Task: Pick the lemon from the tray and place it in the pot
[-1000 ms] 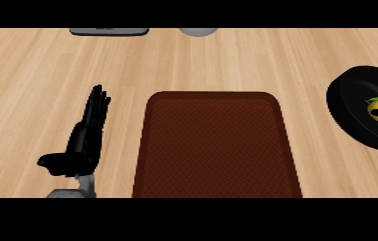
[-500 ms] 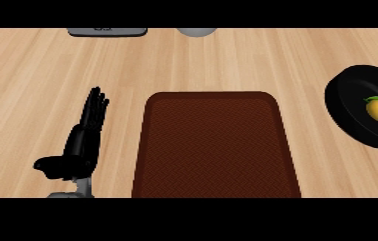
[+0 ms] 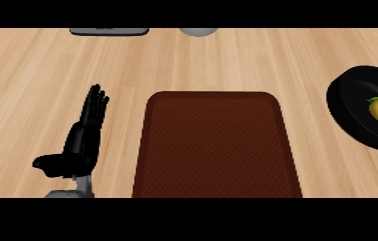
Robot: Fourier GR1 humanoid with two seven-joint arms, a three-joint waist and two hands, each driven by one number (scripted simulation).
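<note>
Lemon [image 3: 373, 106] now sits inside the pot [image 3: 347, 105], right of the tray [image 3: 214, 145], still partly out of view. Left hand [image 3: 83, 137] rests left of tray, fingers straight, empty. Right hand out of view. Placement looks done.

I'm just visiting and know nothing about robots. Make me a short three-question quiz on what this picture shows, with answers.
1. True or false: the lemon lies on the brown tray.
2. Where does the black pot sit? A) at the view's left edge B) at the view's right edge C) on the tray
3. Fill in: the left robot hand rests beside the tray with its fingers ____.

Key
1. False: the yellow lemon shows inside the pot.
2. B
3. straight
</note>
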